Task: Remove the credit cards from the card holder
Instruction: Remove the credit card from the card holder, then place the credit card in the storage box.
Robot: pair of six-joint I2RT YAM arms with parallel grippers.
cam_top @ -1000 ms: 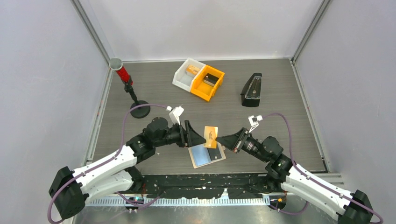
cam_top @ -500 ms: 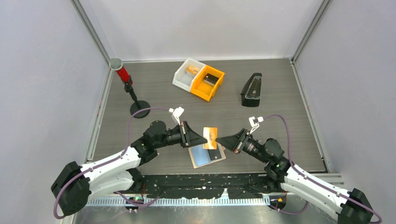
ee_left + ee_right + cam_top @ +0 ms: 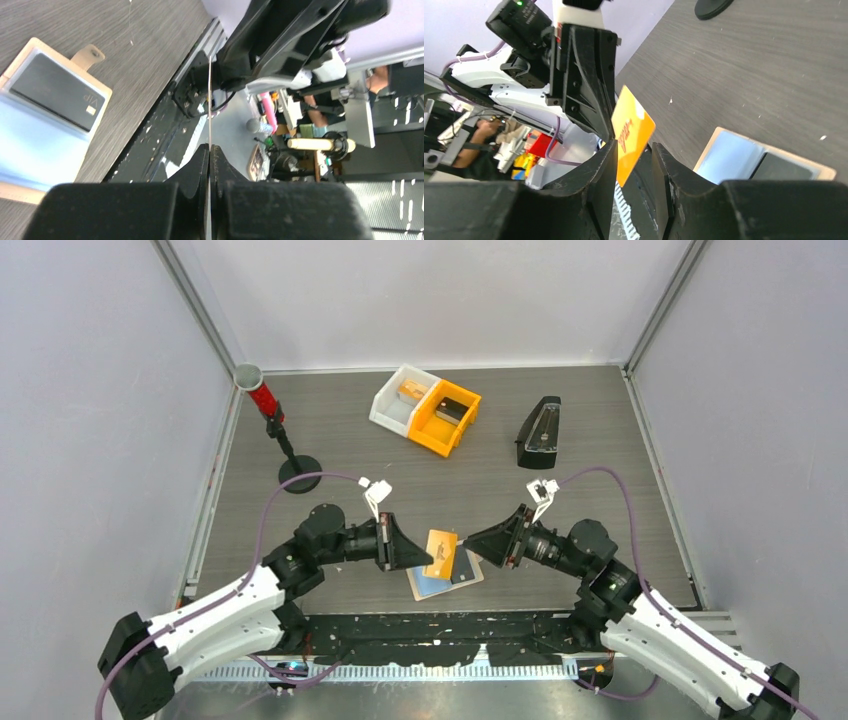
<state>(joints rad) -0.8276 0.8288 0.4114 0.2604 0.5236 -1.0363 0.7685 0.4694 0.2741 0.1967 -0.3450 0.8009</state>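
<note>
Two end effectors faced each other over the near middle of the tabletop (image 3: 600, 440). From where I stood the left end effector (image 3: 425, 552) was pressed tight on the orange card (image 3: 441, 553), holding it broad side up in the air just above the card holder (image 3: 86, 56). Meanwhile the right end effector (image 3: 634, 150) had its jaws spread, just short of the same card. That holder lay flat near the front edge, with the light blue card (image 3: 35, 145) and a grey card (image 3: 57, 92) in it.
</note>
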